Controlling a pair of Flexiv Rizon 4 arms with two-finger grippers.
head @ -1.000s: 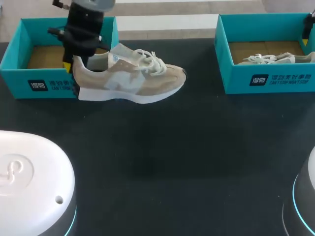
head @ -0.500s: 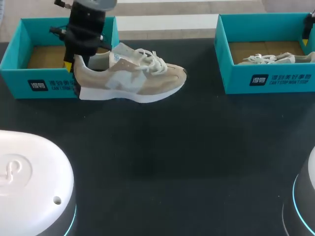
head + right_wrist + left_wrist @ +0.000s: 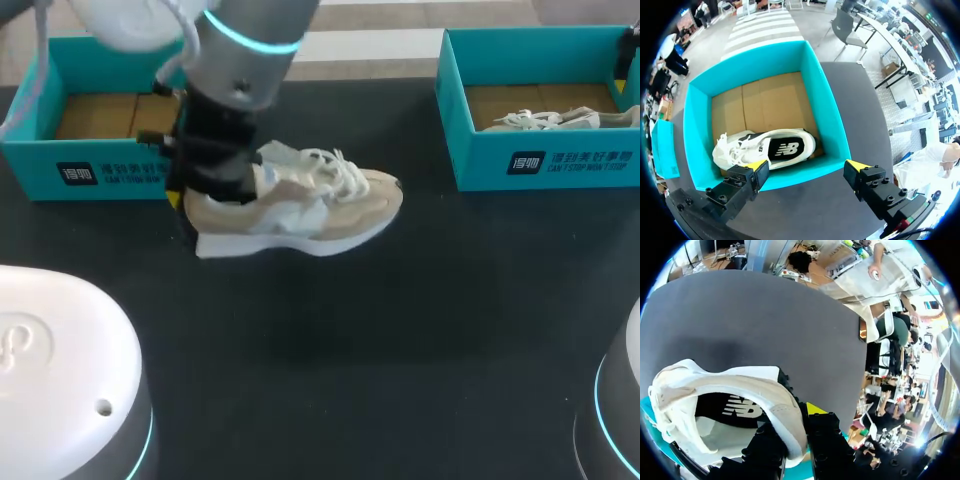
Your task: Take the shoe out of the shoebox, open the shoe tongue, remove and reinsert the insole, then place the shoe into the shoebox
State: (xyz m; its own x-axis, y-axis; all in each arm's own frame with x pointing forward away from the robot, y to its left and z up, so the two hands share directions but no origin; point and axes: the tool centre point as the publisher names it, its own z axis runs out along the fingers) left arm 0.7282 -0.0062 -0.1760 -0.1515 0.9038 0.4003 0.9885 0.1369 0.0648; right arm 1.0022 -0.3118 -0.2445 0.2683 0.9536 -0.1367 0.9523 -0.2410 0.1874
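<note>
A tan and white shoe (image 3: 320,205) is seen out of its box, over the black table (image 3: 420,350), just in front of the left shoebox (image 3: 40,165). The toe is pointed to the right, and the white laces (image 3: 335,168) are seen on top. The heel of the shoe is gripped by the left claw (image 3: 795,422). The back wall of the heel is pinched between the two black fingers, with one finger inside the shoe and one outside, and a bit of yellow tip is seen on the outer one. The left arm (image 3: 240,50) is brought in from the far left, across the right end of that box. The sole is not touching the table. A dark insole (image 3: 732,407) with a white mark is seen inside the shoe. The left shoebox is blue-green, and its brown card floor is seen. A right shoebox (image 3: 480,160) of the same colour is set at the far right of the table, well apart from the first. A second shoe (image 3: 765,147) is laid inside it, close to the near wall. The right claw (image 3: 806,172) is held above that near wall with its yellow-tipped fingers spread wide, and nothing is gripped by it.
</note>
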